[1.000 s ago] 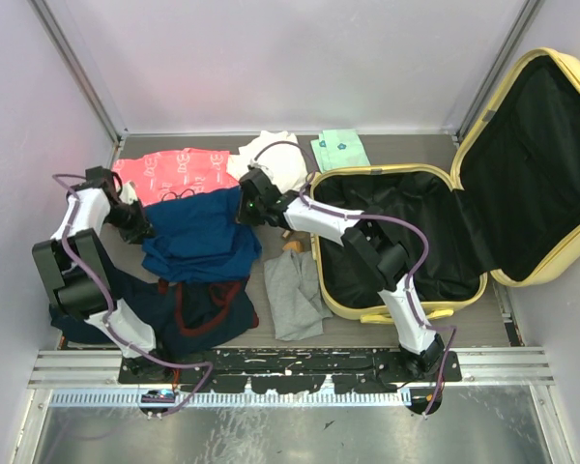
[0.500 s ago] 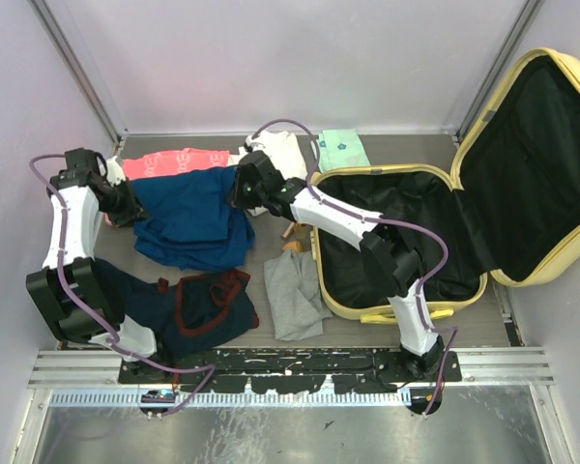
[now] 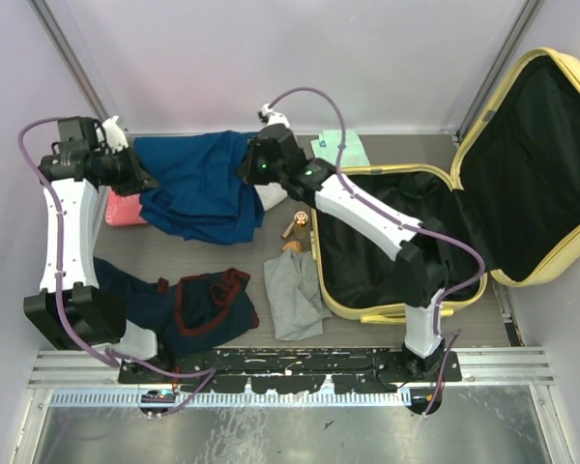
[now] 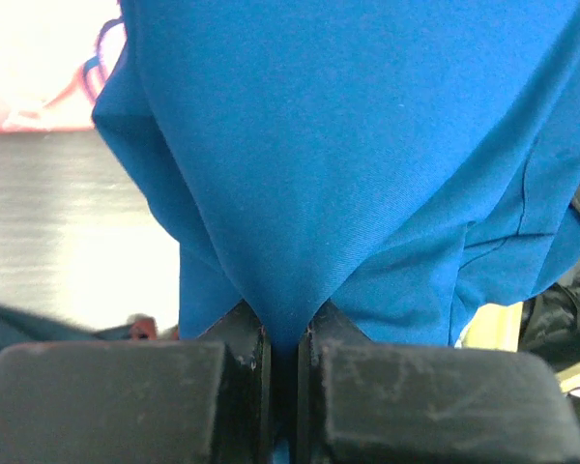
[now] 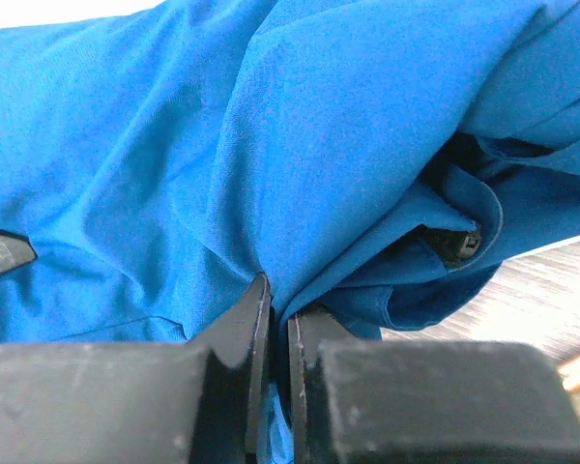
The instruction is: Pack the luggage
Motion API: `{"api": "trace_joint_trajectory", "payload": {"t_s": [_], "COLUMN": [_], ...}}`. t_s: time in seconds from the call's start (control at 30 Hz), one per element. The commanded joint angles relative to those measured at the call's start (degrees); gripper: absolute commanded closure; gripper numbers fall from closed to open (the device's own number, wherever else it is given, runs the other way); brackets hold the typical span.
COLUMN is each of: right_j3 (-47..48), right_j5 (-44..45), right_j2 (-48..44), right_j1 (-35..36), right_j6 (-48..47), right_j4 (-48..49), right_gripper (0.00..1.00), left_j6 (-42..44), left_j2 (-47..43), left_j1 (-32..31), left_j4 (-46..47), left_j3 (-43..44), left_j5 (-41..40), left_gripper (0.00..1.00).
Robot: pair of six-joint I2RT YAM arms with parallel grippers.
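Observation:
The luggage point(image 3: 343, 309), a pale yellow hard-shell suitcase with black lining, lies open at the right with its lid point(image 3: 570, 242) propped up. A blue garment point(image 3: 198, 188) is lifted at the back of the table, stretched between both arms. My left gripper point(image 3: 140, 179) is shut on its left edge, and the blue cloth point(image 4: 300, 193) fills the left wrist view above the closed jaws. At the garment's right edge my right gripper point(image 3: 254, 172) is shut on a fold point(image 5: 222, 193), left of the luggage.
A pink garment point(image 3: 126, 208) lies under the blue one at the left. White cloth point(image 3: 271, 198) and a mint green packet point(image 3: 343, 150) lie at the back. A grey garment point(image 3: 292, 295), a navy and red garment point(image 3: 208, 304) and a small copper object point(image 3: 298, 227) lie nearer.
Both arms have raised the blue garment and carried it toward the back of the table. It now covers most of the pink garment and the white cloth.

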Motion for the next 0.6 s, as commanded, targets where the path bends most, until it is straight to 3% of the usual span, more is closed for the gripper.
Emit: {"api": "trace_joint_trajectory", "payload": {"t_s": [0.0, 0.27, 0.57], "right_j3": [2.98, -8.20, -22.99], "right_j5": [-0.88, -1.33, -1.65], "right_j2": [-10.05, -24.46, -42.49], "right_j1": [-3.02, -11.53, -26.86], "right_j6": [-2.88, -10.21, -14.05], "right_j4": [-1.54, -6.62, -15.57], "right_gripper": [1.00, 1.00, 1.00], "left_j6": [-4.41, -13.79, -19.33], "left_j2": [-2.70, 0.87, 10.86], "left_j1": [-8.03, -26.91, -49.13], "left_j4": [4.65, 12.52, 19.78], "left_j3": [5.97, 10.67, 16.15], "left_j5": [4.01, -0.82, -8.01], "left_gripper": [1.00, 1.00, 1.00]}}
